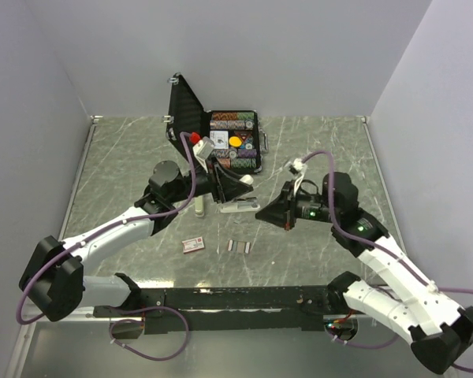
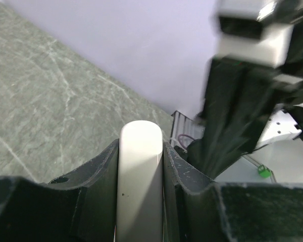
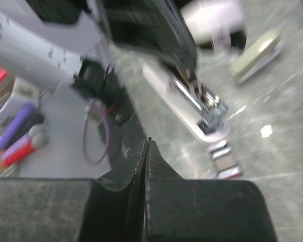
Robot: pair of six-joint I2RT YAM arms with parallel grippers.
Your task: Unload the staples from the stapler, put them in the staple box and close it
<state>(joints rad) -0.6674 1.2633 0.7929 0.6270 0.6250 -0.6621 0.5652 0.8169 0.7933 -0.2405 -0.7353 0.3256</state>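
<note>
Staples (image 1: pixel 238 246) between stapler (image 1: pixel 236 209) and table (image 1: pixel 118 165) edge

You'll see an open black case (image 1: pixel 185 106) of coloured chips (image 1: pixel 235 143) at the worktop's (image 1: pixel 118 165) back; a small pink box (image 1: pixel 193 244) lies well apart, toward the front.

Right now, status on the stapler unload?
Left gripper shut on stapler. Right gripper shut, empty. Staples lying on table. Nothing in the way.

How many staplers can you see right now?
2. One white stapler is mid-table in front of the case, clamped in the left gripper. A beige stapler lies flat on the table nearby. Others may be hidden.
</note>
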